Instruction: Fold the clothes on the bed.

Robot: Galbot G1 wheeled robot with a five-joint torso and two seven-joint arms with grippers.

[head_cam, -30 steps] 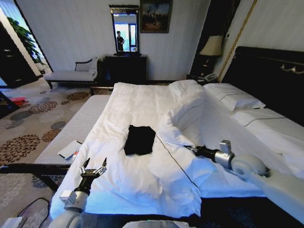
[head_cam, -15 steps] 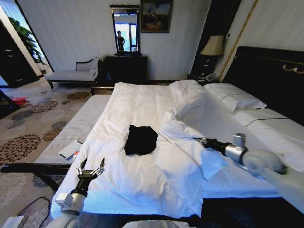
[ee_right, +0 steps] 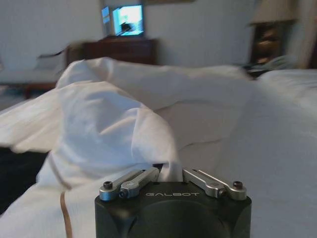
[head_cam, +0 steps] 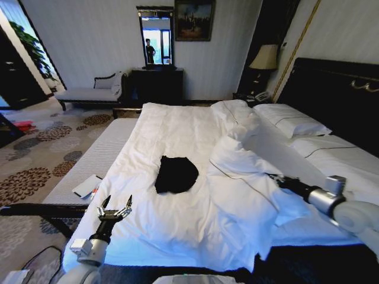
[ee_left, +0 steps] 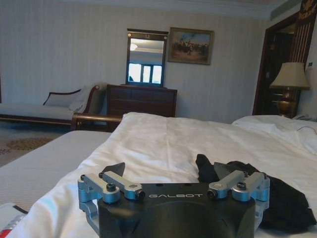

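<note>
Head view: black clothes (head_cam: 176,174) lie crumpled in a small heap on the white duvet (head_cam: 177,130) of the bed (head_cam: 331,89), mid-mattress, not yet folded. Left end effector (head_cam: 115,211) hovers off the near-left corner of the bed, fingers apart, nothing held. Right end effector (head_cam: 273,177) over the right side of the bed, pinched on a raised ridge of duvet.

Left wrist view: left end effector (ee_left: 173,186) spread wide, empty; clothes (ee_left: 257,191) just beyond it on the duvet (ee_left: 163,139).

Right wrist view: right end effector (ee_right: 171,173) closed on a fold of duvet (ee_right: 114,124), which bunches up beyond it.

Judgement: step in hand is clearing bedding, folding not begun. Next move calls for flattening the garment and finding an edge to pinch.
</note>
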